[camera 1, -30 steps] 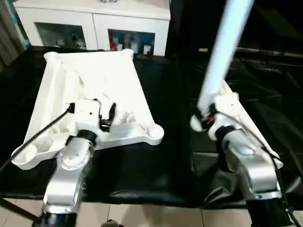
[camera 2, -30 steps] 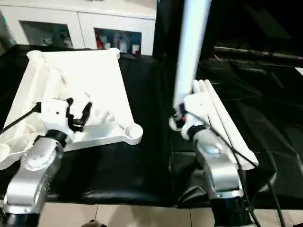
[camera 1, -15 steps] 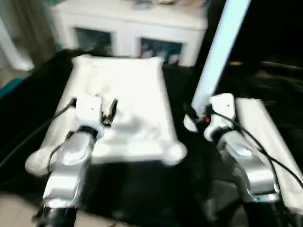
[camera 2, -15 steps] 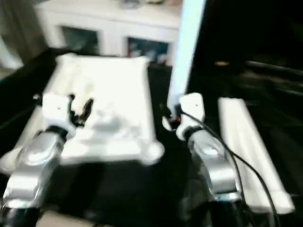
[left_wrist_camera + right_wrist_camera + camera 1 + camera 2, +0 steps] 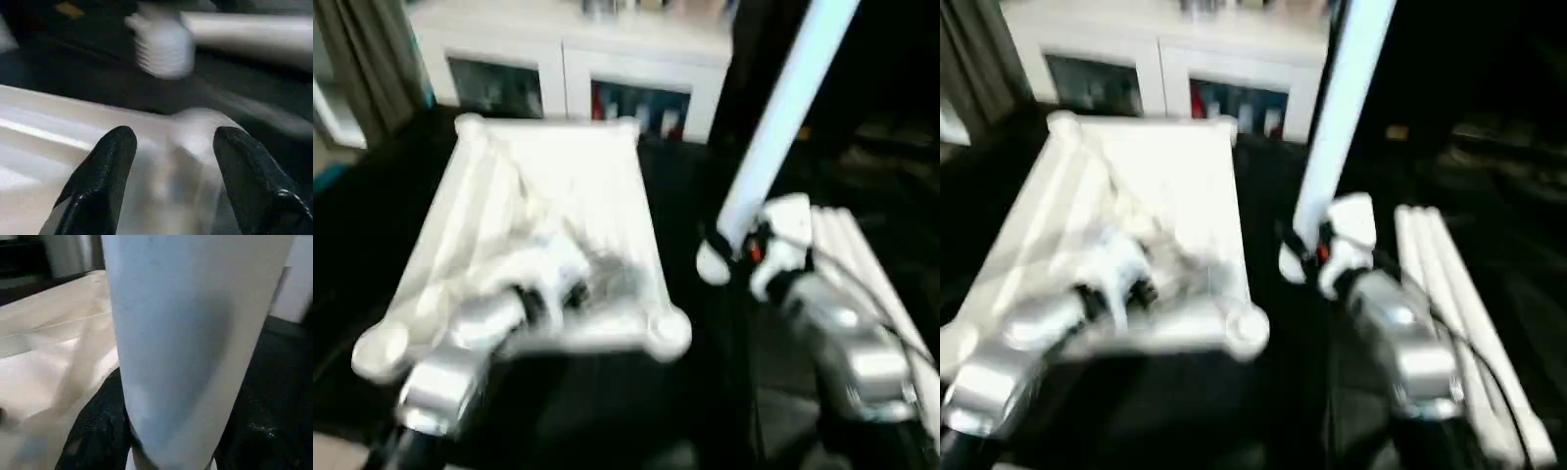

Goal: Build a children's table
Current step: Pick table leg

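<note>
The children's table top (image 5: 558, 186) lies underside up on the black-covered work table, with round corner sockets (image 5: 668, 331) at its corners. My left gripper (image 5: 570, 284) hovers open over its near part. In the left wrist view the black fingers (image 5: 98, 186) stand apart over a corner socket (image 5: 195, 132), and a leg's ribbed end (image 5: 164, 46) shows beyond. My right gripper (image 5: 736, 245) is shut on a white leg (image 5: 783, 108) held upright and leaning slightly right, just right of the top. That leg (image 5: 186, 342) rises close in the right wrist view.
More white legs (image 5: 862, 264) lie side by side on the black cover (image 5: 607, 411) to the right of my right arm. A white glass-door cabinet (image 5: 568, 59) stands behind the work table. The table's front edge is close below my forearms.
The head view has shifted and tilted. My left forearm has turned and its gripper has swung right, toward the near right corner socket. The right gripper keeps the leg upright.
</note>
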Available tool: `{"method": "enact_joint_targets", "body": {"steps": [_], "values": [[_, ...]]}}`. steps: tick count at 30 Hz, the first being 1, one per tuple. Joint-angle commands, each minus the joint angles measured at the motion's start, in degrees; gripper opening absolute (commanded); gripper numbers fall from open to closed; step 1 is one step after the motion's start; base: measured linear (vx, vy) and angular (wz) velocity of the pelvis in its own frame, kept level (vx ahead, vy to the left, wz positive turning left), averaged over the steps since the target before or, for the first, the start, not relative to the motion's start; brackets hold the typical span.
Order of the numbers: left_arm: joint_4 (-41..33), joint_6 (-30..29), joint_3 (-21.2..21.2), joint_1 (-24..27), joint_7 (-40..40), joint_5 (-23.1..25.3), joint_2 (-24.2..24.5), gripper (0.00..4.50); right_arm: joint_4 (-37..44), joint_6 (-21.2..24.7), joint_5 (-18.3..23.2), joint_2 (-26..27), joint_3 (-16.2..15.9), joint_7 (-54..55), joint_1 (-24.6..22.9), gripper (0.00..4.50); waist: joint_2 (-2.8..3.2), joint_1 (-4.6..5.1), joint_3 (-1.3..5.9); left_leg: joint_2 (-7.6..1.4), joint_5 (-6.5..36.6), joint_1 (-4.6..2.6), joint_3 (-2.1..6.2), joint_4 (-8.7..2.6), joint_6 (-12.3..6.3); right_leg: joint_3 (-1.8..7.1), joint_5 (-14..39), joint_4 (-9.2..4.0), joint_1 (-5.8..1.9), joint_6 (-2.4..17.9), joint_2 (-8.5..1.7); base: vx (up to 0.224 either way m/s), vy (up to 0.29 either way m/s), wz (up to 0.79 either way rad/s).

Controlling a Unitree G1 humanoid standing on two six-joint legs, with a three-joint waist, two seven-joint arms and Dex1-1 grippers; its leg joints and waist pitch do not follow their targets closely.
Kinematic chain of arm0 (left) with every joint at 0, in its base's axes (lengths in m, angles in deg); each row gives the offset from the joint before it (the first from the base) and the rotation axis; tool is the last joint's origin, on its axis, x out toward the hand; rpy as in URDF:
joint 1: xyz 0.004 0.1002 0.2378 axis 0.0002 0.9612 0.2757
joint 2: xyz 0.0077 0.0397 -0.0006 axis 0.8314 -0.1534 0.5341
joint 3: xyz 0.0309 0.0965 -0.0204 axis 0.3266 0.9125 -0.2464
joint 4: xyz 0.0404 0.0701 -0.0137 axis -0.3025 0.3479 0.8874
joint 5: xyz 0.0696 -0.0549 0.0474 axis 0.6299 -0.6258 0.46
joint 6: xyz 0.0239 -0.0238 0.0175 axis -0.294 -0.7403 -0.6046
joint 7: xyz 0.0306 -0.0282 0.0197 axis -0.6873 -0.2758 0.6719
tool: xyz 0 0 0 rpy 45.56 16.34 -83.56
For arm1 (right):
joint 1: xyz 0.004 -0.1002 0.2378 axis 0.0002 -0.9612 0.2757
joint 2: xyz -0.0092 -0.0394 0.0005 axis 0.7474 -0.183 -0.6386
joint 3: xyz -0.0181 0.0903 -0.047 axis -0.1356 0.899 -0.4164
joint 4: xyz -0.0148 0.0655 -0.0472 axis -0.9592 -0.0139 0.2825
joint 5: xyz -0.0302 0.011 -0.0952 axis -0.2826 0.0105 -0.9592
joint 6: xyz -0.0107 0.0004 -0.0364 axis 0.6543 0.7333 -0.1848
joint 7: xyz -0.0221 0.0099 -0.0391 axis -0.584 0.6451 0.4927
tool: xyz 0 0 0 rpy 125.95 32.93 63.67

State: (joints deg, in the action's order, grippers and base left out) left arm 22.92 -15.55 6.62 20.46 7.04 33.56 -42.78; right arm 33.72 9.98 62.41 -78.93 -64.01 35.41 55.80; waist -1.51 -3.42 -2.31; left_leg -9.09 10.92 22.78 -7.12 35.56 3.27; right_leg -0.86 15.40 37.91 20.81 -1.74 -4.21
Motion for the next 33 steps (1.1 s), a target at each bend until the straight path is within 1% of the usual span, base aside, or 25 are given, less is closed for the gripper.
{"method": "enact_joint_targets", "body": {"steps": [1,2,3,4,5,6,7,8,9,10,12,13,14,15,17,18,19,21,22,23,24,26,30,32,33], "values": [[0.4,-1.0,2.3,-2.1,-4.4,0.3,1.5,2.98,2.8,2.9,1.3,-2.4,-1.0,-3.2,0.1,1.88,0.78,0.02,2.29,-2.94,14.1,-2.12,-0.03,-5.47,1.6,1.26,3.2,-4.87,-1.76,12.0,-2.78,-0.1,0.005,0.0],[0.4,-1.0,2.3,-2.1,-4.4,0.3,1.5,2.98,2.8,2.9,1.3,-2.4,-1.0,-3.2,0.1,1.88,0.6,0.04,2.02,-2.89,15.9,-2.17,-0.28,-5.65,1.97,1.38,6.6,-5.38,-1.59,11.7,-2.76,-0.091,0.002,-0.01],[3.3,-1.1,5.4,-4.1,-8.5,2.8,3.8,2.98,3.7,5.0,1.8,-4.3,-2.1,-4.9,-0.2,1.88,0.38,-0.12,1.87,-3.05,18.6,-2.36,-0.59,-5.73,2.8,1.57,12.6,-5.82,-1.27,10.9,-3.08,-0.091,0.002,-0.01],[3.6,-1.1,5.6,-4.3,-8.7,3.0,3.9,2.98,3.7,5.1,1.9,-4.3,-2.2,-5.0,-0.2,1.88,0.78,-0.35,1.72,-3.07,20.7,-2.83,-0.81,-5.86,3.61,1.79,18.3,-6.51,-0.71,9.2,-3.22,-0.089,-0.001,0.0],[5.6,-0.7,6.3,-5.3,-9.1,4.4,4.2,2.98,3.9,5.3,2.1,-4.7,-2.3,-5.4,-0.2,1.88,0.58,-0.26,1.56,-3.11,21.6,-2.84,-0.86,-5.87,4.0,1.97,20.4,-6.76,-0.51,8.7,-3.37,-0.078,0.001,-0.02],[7.3,-0.4,6.6,-6.1,-8.5,5.6,4.0,2.98,4.1,5.4,2.3,-4.8,-2.3,-5.5,-0.2,1.88,0.64,-0.18,1.76,-3.15,22.0,-2.77,-0.75,-6.0,4.97,2.0,23.0,-6.92,-0.51,7.5,-3.6,-0.078,0.001,-0.02],[8.8,0.2,6.6,-6.9,-7.8,6.6,3.7,2.98,4.2,5.5,2.4,-4.8,-2.3,-5.5,-0.1,1.88,0.61,-0.21,1.89,-3.17,21.4,-2.63,-0.69,-6.02,5.0,1.96,22.6,-6.88,-0.6,7.3,-3.65,-0.057,0.005,-0.07],[10.7,0.2,6.7,-8.0,-6.5,7.6,3.5,2.81,4.6,5.7,2.5,-5.0,-2.4,-5.7,-0.1,1.88,0.57,-0.2,2.02,-3.15,20.6,-2.46,-0.7,-6.01,4.98,1.94,21.7,-6.79,-0.68,7.3,-3.64,0.0,0.0,0.0],[12.8,0.8,6.2,-9.4,-5.1,8.3,3.0,2.71,5.0,5.9,2.5,-5.1,-2.4,-5.9,-0.1,1.88,0.69,-0.26,2.27,-3.22,18.8,-2.21,-0.7,-6.03,4.72,1.84,18.4,-6.51,-0.69,7.7,-3.52,0.0,0.0,0.0],[14.0,1.0,6.0,-10.2,-4.4,8.5,2.7,2.64,5.3,6.1,2.6,-5.2,-2.4,-6.1,-0.2,1.88,0.68,-0.21,2.24,-3.15,18.7,-2.18,-0.76,-6.01,4.56,1.76,18.2,-6.51,-0.6,7.8,-3.36,0.0,0.0,0.0],[15.3,0.7,5.8,-11.5,-4.3,8.5,2.5,2.57,5.5,6.0,2.5,-5.4,-2.6,-6.3,-0.3,1.88,0.54,-0.3,2.33,-3.16,18.5,-2.2,-0.8,-5.95,4.32,1.71,17.8,-6.5,-0.41,8.5,-3.49,0.0,0.0,0.0],[15.7,0.0,5.7,-12.0,-4.3,8.4,2.5,2.42,5.5,6.2,2.5,-5.3,-2.5,-6.3,-0.3,1.88,0.39,-0.31,2.36,-3.16,18.1,-2.08,-0.81,-6.01,4.19,1.68,17.3,-6.48,-0.49,8.7,-3.48,0.0,0.0,0.0],[16.1,-0.4,5.7,-12.3,-4.2,8.3,2.4,2.26,5.6,6.4,2.5,-5.3,-2.5,-6.3,-0.3,1.88,0.47,-0.41,2.47,-3.18,17.1,-2.03,-0.87,-5.92,3.98,1.69,15.6,-6.31,-0.45,9.1,-3.45,0.0,0.0,0.0],[17.0,0.4,5.5,-12.9,-3.9,8.4,2.1,2.17,5.6,6.4,2.5,-5.2,-2.6,-6.1,-0.2,1.88,0.38,-0.37,2.54,-3.13,16.3,-1.96,-0.98,-5.85,3.62,1.66,14.5,-6.24,-0.48,9.4,-3.38,0.0,0.0,0.0],[18.1,1.2,5.2,-13.5,-3.5,8.6,1.7,2.11,5.5,6.5,2.5,-5.2,-2.7,-5.9,-0.2,1.88,0.45,-0.45,2.64,-3.16,15.1,-1.88,-1.01,-5.84,3.3,1.63,12.8,-6.16,-0.56,9.7,-3.4,0.0,0.0,0.0],[19.5,1.8,5.1,-14.0,-3.5,9.0,1.2,2.11,5.5,6.5,2.4,-5.1,-2.9,-5.7,-0.4,1.88,0.34,-0.49,2.71,-3.18,13.9,-1.83,-1.14,-5.76,3.01,1.63,10.8,-6.04,-0.61,10.1,-3.35,0.0,0.0,0.0],[20.3,1.9,5.3,-14.3,-4.3,9.1,1.1,1.8,5.6,6.6,2.4,-5.1,-3.1,-5.7,-0.6,1.88,0.41,-0.58,2.8,-3.15,13.3,-1.93,-1.28,-5.69,2.7,1.64,9.3,-6.0,-0.56,10.4,-3.31,0.0,0.0,0.0],[21.1,2.7,5.7,-14.4,-5.6,9.3,1.2,1.7,5.8,6.8,2.4,-5.1,-3.3,-5.9,-0.7,1.88,0.33,-0.63,2.97,-3.06,12.4,-1.78,-1.34,-5.7,2.3,1.58,6.9,-5.83,-0.78,10.7,-3.22,0.0,0.0,0.0],[21.0,2.4,5.8,-14.3,-6.5,8.9,1.5,1.63,5.8,6.9,2.3,-5.1,-3.3,-6.0,-0.7,1.88,0.33,-0.64,3.18,-3.09,10.5,-1.77,-1.41,-5.64,1.84,1.51,3.7,-5.59,-0.96,11.0,-3.17,0.0,0.0,0.0],[20.8,2.1,5.9,-14.2,-7.0,8.7,1.6,1.51,5.8,6.9,2.3,-5.1,-3.3,-6.1,-0.7,1.88,0.32,-0.66,3.25,-3.11,9.5,-1.74,-1.44,-5.6,1.56,1.47,2.0,-5.43,-1.02,11.2,-3.13,0.0,0.0,0.0],[19.9,1.7,6.1,-13.8,-8.3,7.9,2.2,1.39,5.9,7.0,2.3,-5.3,-3.1,-6.2,-0.8,1.88,0.44,-0.72,3.38,-3.06,6.9,-1.64,-1.57,-5.33,0.72,1.42,-2.6,-5.03,-1.09,12.0,-3.0,0.0,0.0,0.0],[19.5,1.1,6.0,-13.7,-8.5,7.7,2.4,1.26,5.9,7.0,2.3,-5.5,-3.1,-6.3,-0.8,1.88,0.38,-0.74,3.39,-3.0,5.4,-1.56,-1.69,-5.17,-0.14,1.4,-5.7,-4.8,-1.2,12.8,-2.93,0.0,0.0,0.0],[19.9,1.1,6.2,-13.9,-9.1,8.2,2.8,0.87,5.6,6.9,2.2,-5.8,-2.9,-6.3,-0.6,1.88,0.39,-0.87,3.27,-3.14,6.3,-1.68,-1.83,-5.18,-0.62,1.41,-4.9,-4.89,-1.13,13.3,-2.99,0.0,0.0,0.0],[20.4,0.5,6.1,-14.0,-9.4,8.6,2.8,0.61,5.5,6.9,2.3,-5.8,-3.0,-6.3,-0.5,1.88,0.3,-0.85,2.97,-3.26,9.1,-1.81,-1.92,-5.44,0.09,1.49,-0.2,-5.3,-0.95,13.0,-3.08,0.0,0.0,0.0],[20.4,0.4,6.0,-14.0,-9.5,8.5,2.7,0.5,5.5,6.9,2.3,-5.8,-3.0,-6.2,-0.4,1.88,0.37,-0.86,2.87,-3.31,10.4,-1.87,-1.91,-5.56,0.65,1.52,2.5,-5.52,-0.86,12.6,-3.13,0.0,0.0,0.0]]}}
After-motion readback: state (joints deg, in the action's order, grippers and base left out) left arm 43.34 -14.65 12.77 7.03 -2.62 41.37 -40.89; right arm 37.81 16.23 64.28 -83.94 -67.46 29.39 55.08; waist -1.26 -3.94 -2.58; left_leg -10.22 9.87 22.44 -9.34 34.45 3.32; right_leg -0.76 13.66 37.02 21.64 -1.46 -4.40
